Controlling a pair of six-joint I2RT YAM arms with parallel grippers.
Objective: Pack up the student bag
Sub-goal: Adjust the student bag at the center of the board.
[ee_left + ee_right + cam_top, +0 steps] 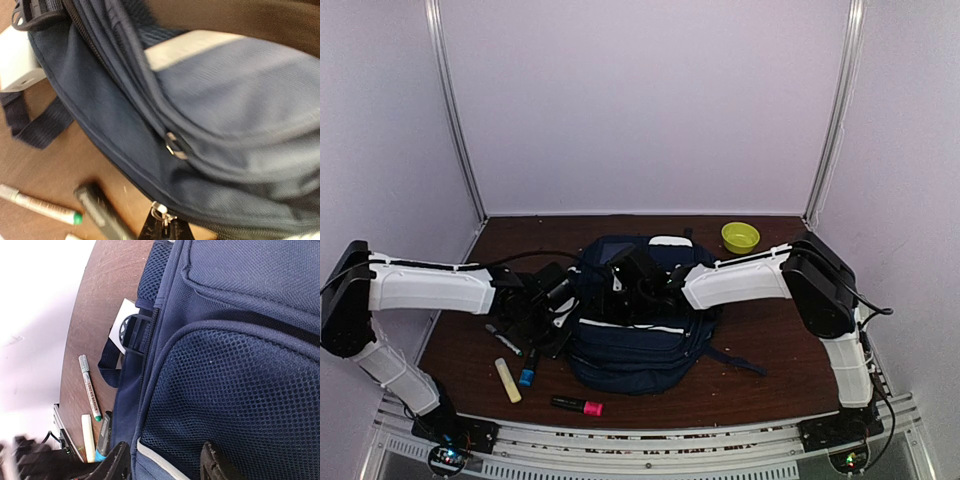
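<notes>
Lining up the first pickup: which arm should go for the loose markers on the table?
Left, likely. The markers lie on the table left of the student bag, close to the left gripper. The right gripper is open over the bag, which stands between it and them.

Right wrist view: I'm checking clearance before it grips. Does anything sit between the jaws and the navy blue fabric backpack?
Nothing visible does. The right arm's jaws stand apart, right at the mesh panel of the navy blue fabric backpack.
</notes>
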